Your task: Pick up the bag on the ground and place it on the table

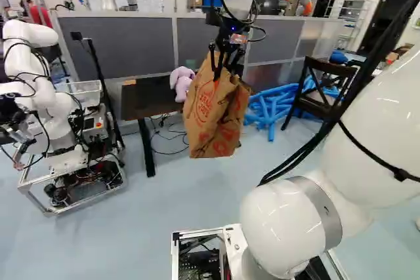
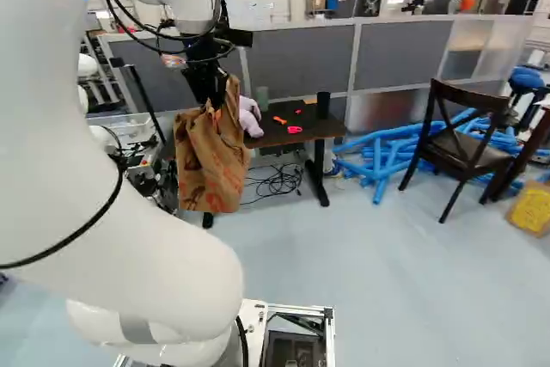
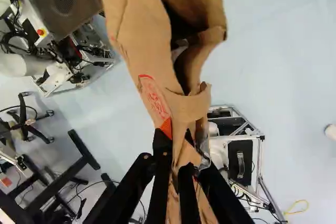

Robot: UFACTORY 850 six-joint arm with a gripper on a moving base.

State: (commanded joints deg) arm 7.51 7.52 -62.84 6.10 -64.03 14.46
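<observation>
In the left base view my gripper (image 1: 224, 54) points down, shut on the top edge of the brown paper bag (image 1: 213, 119), which hangs above the floor. The wrist view shows the gripper (image 3: 176, 142) with bag paper pinched between both fingers and the crumpled bag (image 3: 142, 51) stretching ahead, its mouth partly open. In the right base view the bag (image 2: 210, 161) hangs in front of the dark table's near left part. The table (image 2: 288, 132) carries a plush toy (image 2: 249, 116), a dark cup (image 2: 323, 105) and small orange and pink items.
Another robot (image 1: 56, 113) stands left in the left base view. Behind the table runs a grey partition (image 2: 296, 58). Blue foam tubes (image 2: 387, 156) lie on the floor by a dark wooden chair (image 2: 460, 139). Cables (image 2: 279, 180) lie under the table, and a yellow box (image 2: 531, 208) sits farther right.
</observation>
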